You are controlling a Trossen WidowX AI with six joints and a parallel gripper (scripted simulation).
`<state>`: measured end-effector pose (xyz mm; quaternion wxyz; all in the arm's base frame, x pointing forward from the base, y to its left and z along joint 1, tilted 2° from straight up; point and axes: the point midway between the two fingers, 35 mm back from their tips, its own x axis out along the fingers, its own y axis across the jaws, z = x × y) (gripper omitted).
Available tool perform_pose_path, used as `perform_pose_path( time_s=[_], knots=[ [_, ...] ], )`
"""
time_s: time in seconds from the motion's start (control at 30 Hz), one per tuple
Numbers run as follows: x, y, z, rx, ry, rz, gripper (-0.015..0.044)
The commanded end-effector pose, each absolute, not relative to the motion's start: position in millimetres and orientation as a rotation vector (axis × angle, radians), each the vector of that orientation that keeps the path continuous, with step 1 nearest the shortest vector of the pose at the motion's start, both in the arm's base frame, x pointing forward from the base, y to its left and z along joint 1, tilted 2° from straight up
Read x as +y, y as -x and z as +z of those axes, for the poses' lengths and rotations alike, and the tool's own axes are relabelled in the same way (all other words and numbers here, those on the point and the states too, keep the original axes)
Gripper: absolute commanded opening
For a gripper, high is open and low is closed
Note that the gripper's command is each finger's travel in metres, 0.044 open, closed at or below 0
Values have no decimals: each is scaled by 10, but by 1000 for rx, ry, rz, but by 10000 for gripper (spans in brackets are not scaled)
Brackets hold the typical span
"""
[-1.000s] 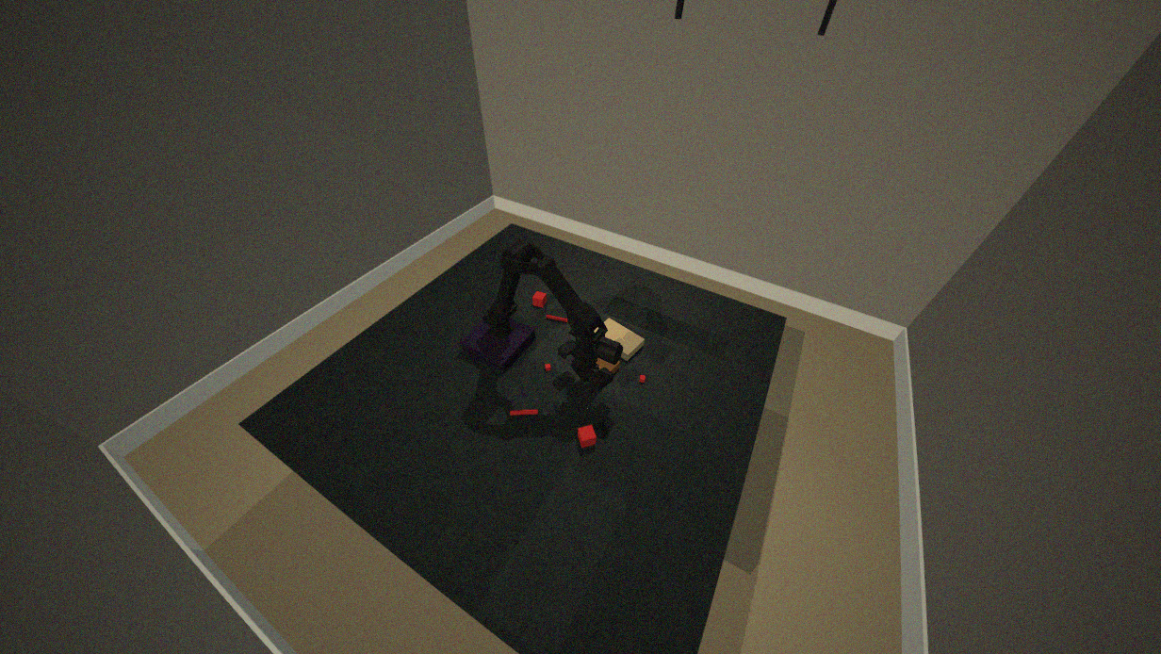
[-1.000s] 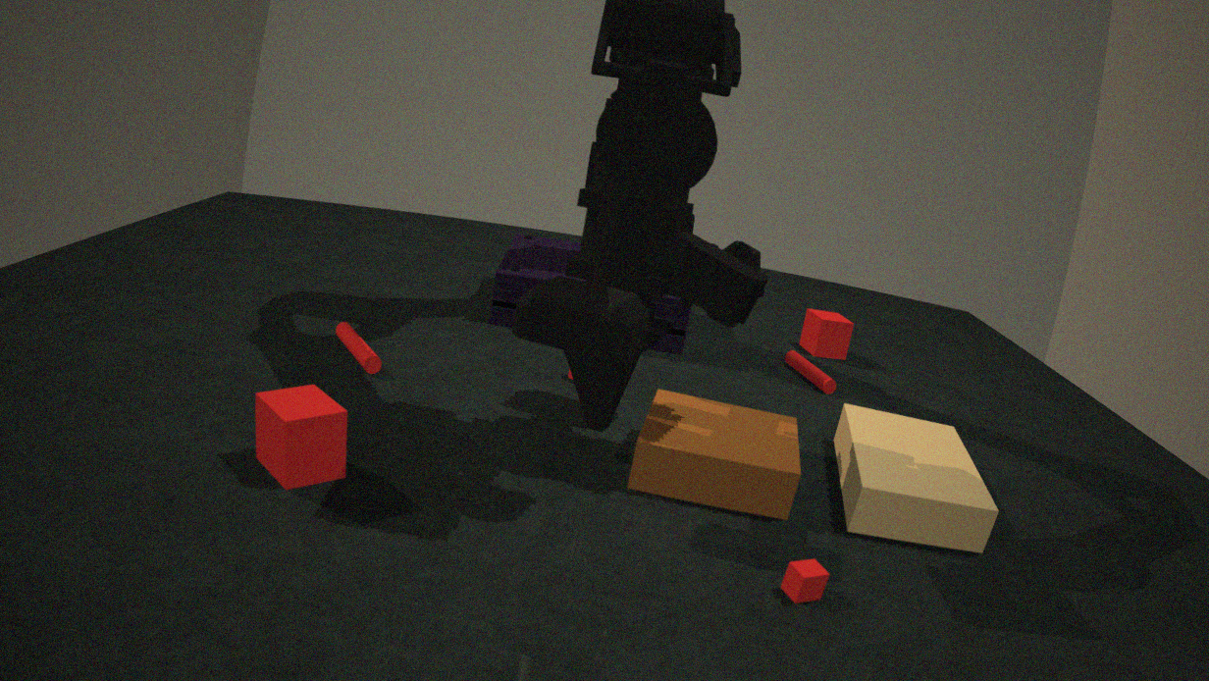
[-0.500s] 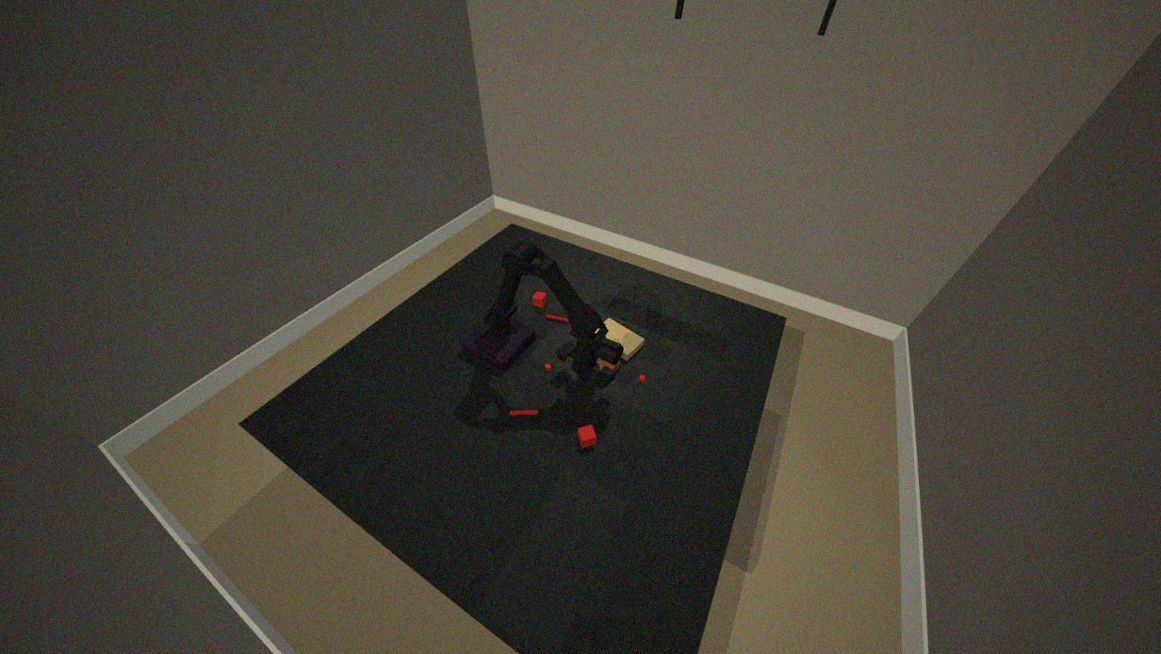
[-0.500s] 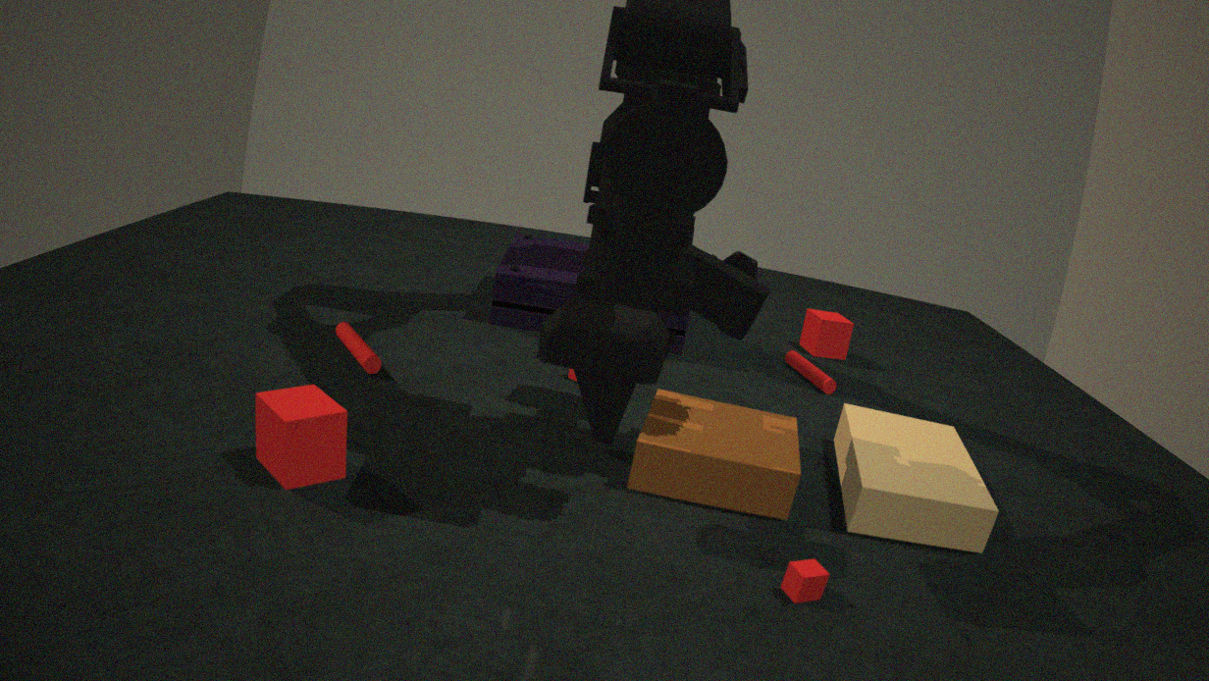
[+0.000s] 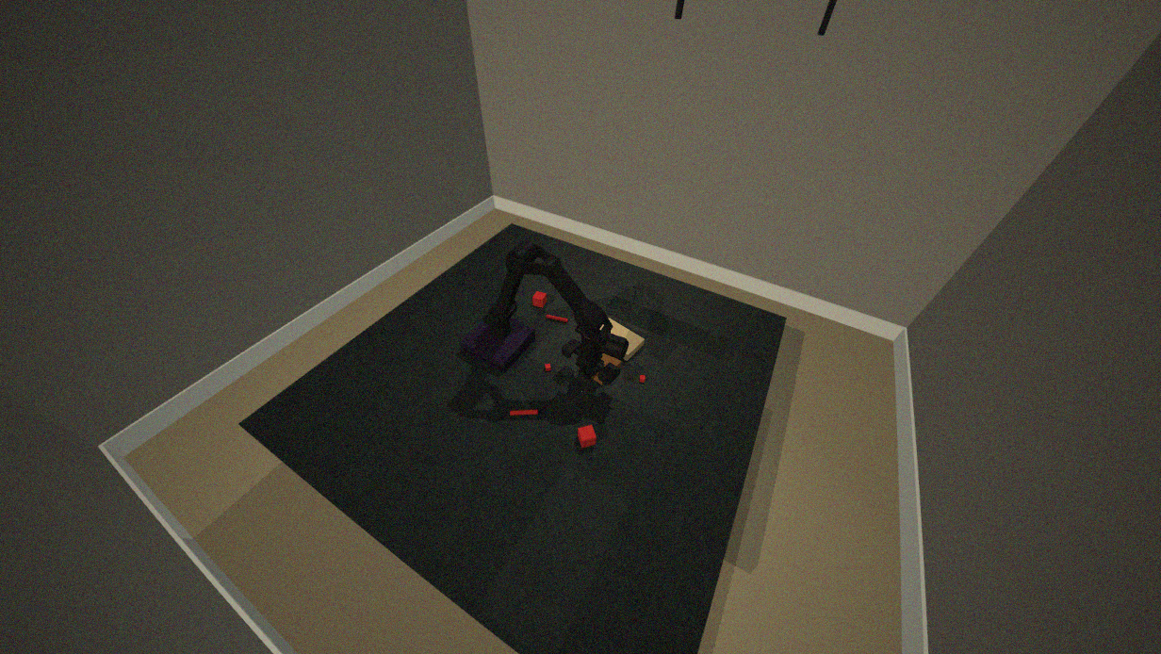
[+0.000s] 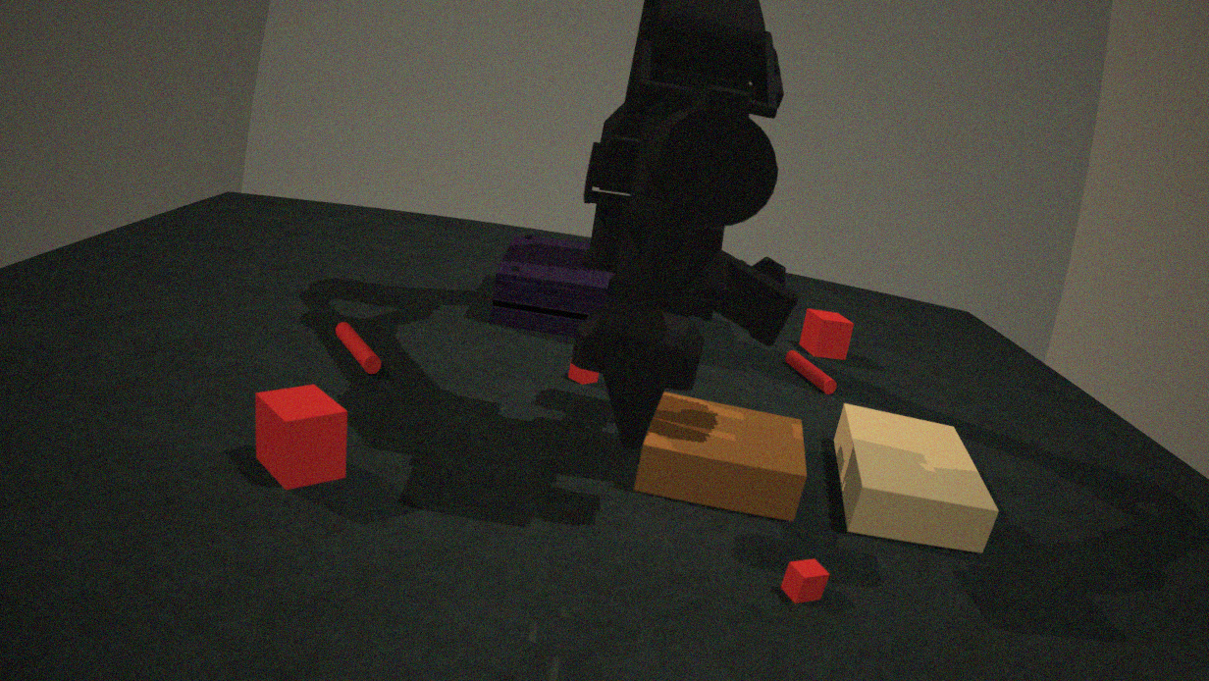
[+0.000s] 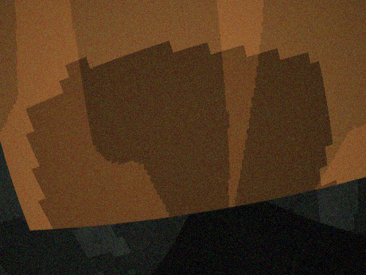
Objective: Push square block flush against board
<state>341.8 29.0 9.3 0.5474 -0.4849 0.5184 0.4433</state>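
Note:
The square block (image 6: 718, 447) (image 7: 119, 24) is orange-brown and lies flat left of the cream board (image 6: 914, 456) (image 5: 625, 336) in the exterior view. A narrow dark gap separates them; their facing sides look nearly parallel, and their front sides look roughly in line. My gripper (image 6: 627, 438) is shut and empty, pointing down, with its tip low at the block's left side, very close or touching. In the wrist view the block fills most of the picture, and its lower edge hides the fingertip. Contact itself cannot be seen. In the top view the hand hides most of the block.
Large red cubes (image 6: 300, 435) (image 6: 826, 334), small red cubes (image 6: 805, 581) (image 6: 583, 374) and red rods (image 6: 357, 346) (image 6: 810, 372) lie around the parts. One small cube is in front of the block and board. The purple arm base (image 6: 541, 291) stands behind.

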Motion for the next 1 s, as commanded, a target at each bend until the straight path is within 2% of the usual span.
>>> perform_pose_path(
  time_s=[0.0,0.97],
  knots=[
    [376,-3430,79,1225,1144,1058,0],
    [719,-3483,82,1223,1141,1059,0]
  ],
)
